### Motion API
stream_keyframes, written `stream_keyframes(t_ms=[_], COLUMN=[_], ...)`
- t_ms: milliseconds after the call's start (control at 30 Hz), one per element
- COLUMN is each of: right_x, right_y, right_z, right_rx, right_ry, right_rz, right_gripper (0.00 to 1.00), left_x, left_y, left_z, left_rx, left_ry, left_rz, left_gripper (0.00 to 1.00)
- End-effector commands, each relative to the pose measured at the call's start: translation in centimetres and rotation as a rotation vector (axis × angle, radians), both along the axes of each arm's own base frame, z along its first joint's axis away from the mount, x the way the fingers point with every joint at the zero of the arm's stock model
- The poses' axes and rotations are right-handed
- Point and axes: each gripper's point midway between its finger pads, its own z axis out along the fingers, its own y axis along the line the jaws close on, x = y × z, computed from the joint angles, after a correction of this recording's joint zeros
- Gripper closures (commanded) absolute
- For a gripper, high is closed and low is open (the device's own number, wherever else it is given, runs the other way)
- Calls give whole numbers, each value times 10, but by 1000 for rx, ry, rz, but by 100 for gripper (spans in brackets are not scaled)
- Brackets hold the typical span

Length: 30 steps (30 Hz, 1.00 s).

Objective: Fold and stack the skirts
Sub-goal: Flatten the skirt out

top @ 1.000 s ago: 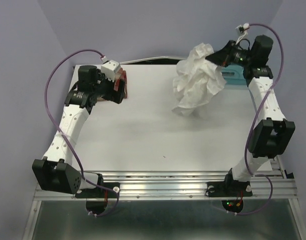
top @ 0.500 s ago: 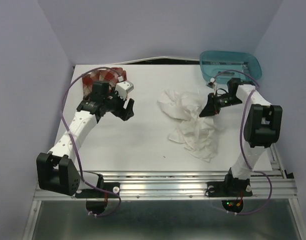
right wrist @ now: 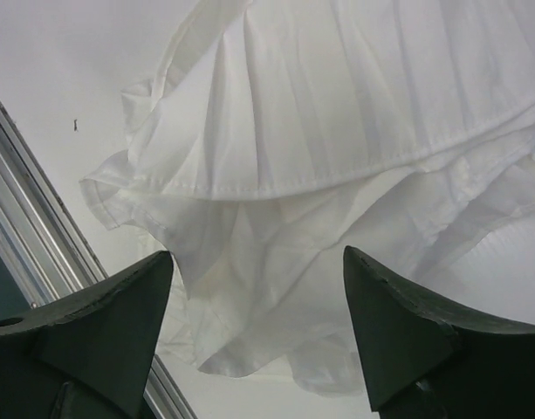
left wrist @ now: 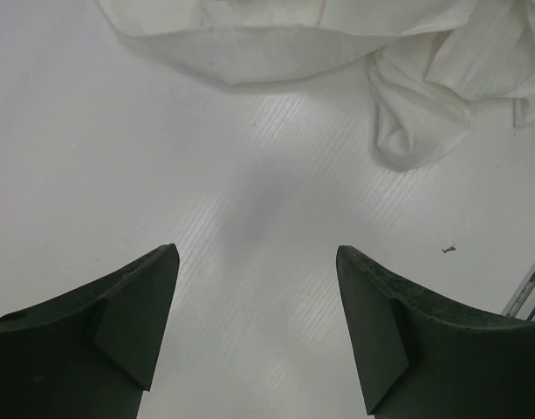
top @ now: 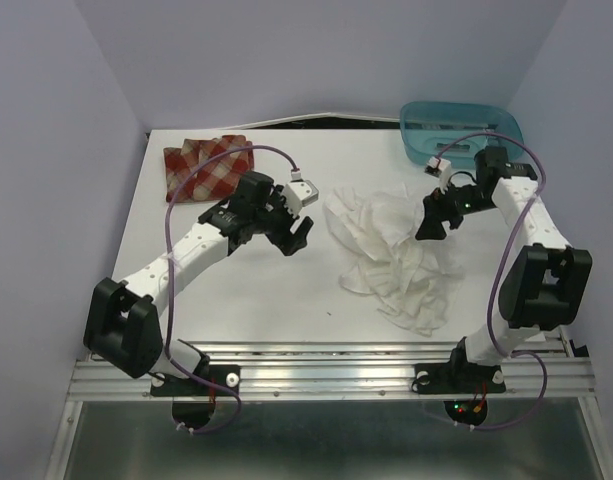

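Hidden bits first. The teal basket [top: 414,140] sits at the far-right corner, and the right arm's cable and wrist cross its near side, so I can't read what's inside. The plaid skirt [top: 206,165] lies flat at the far-left corner of the table [top: 286,300], with the left arm's purple cable [top: 186,180] looping over it. Can't tell how many layers it has.

The white skirt [top: 396,265] is a crumpled heap right of centre. The right gripper [top: 426,228] hangs over its far-right part and covers some of it. In the right wrist view the cloth runs off the top and right edges, so there's no full outline there.

Left gripper [top: 298,240] — jaws wide, nothing between them. Its wrist view shows bare table under the fingers [left wrist: 136,323], with the white skirt's edge further out and clear of them.

Right gripper — jaws also wide, nothing pinched. There's white cloth below its fingers [right wrist: 119,332], probably not touching, but the angle is poor.

Materials:
- **White skirt:** thin, pleated, with a stitched hem and overlapping ruffled folds.
- **Plaid skirt:** red-and-cream check, soft.
- **Table:** white, with fine ribbed lines.
- **Basket:** translucent plastic with rounded corners.
- **Rail:** a metal rail [top: 336,360] runs along the near edge.
- **Speck:** a small dark speck [left wrist: 449,250] on the table.
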Motion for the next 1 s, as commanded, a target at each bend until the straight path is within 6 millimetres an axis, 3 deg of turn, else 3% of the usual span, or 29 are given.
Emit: stream_keyframes(t_ms=[0,133,233,333,433,533,600,633,700,767,833,867,967], right_x=[5,1,-11,-24,-31,-39,-46,-61,-76,-85,-85,-86,-66], right_y=[4,20,41,63,91,126,148,168,179,198,205,209,219], right_z=[7,-6,-12,-6,12,31,24,19,-9,-36,-43,-43,-17], right_rx=[49,100,99,128,172,212,210,205,156,105,108,115,142], right_ry=[21,87,116,127,127,87,63,87,118,126,135,132,51], right_rz=[-22,-8,51,100,125,157,189,225,246,264,259,262,248], right_gripper=[16,23,41,79,99,99,99,99,99,99,99,99,99], left_x=[7,11,14,20,30,38,41,41,41,40,38,37,35], left_y=[-9,-9,-4,6,21,35,40,42,45,47,47,46,46], left_z=[8,13,17,26,33,37,37,38,34,30,28,27,26], left_rx=[-23,-19,-19,-65,-116,-126,-121,-118,-109,-110,-117,-123,-139], left_ry=[-34,-37,-38,-9,26,28,24,20,31,45,60,68,75], left_rz=[4,19,48,93,146,186,201,203,207,213,212,210,214], left_gripper=[15,15,15,15,16,16,16,16,16,16,16,16,16])
